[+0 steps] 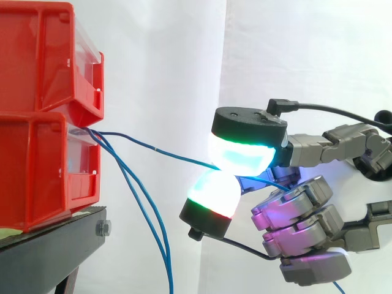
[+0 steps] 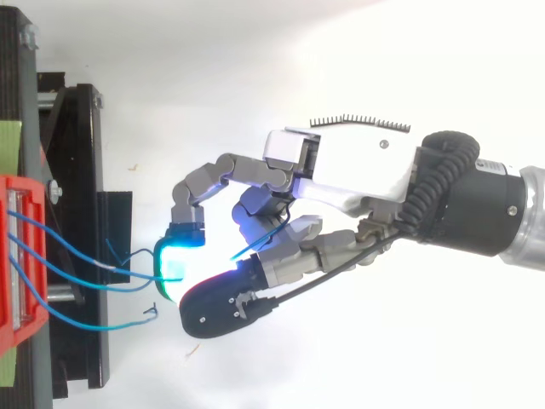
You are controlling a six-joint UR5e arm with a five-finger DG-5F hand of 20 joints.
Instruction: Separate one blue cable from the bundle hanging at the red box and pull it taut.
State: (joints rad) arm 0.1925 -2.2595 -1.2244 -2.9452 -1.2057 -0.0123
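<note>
- Nearest us in the side view is the hand, coming in from the right. We see it grasping: two glowing pads press together, one above the other, with a thin blue cable nipped between them.
- One pad shines white and green on top, and the pad under it is white-cyan with a red rim. We see the remaining fingers curled below and to the right, lit purple, and we can make out nothing in them.
- From above, the hand reaches leftward, with its glowing tips at the left end.
- Leftward from the pinch, the blue cable climbs gently to the gap between two stacked bins. It runs almost straight, with one slight kink partway. A short stretch carries on to the right, past the pads and in among the fingers.
- Two other blue cables leave the same gap and hang in a long curve down to the bottom edge. They are left of the hand and apart from it.
- In the top view several blue strands cross from the bins toward the pads, but we cannot tell which one is the pinched one.
- At the far left the upper red bin sits on the lower red bin, and both rest on a black stand.
- Behind everything hangs a white curtain.
</note>
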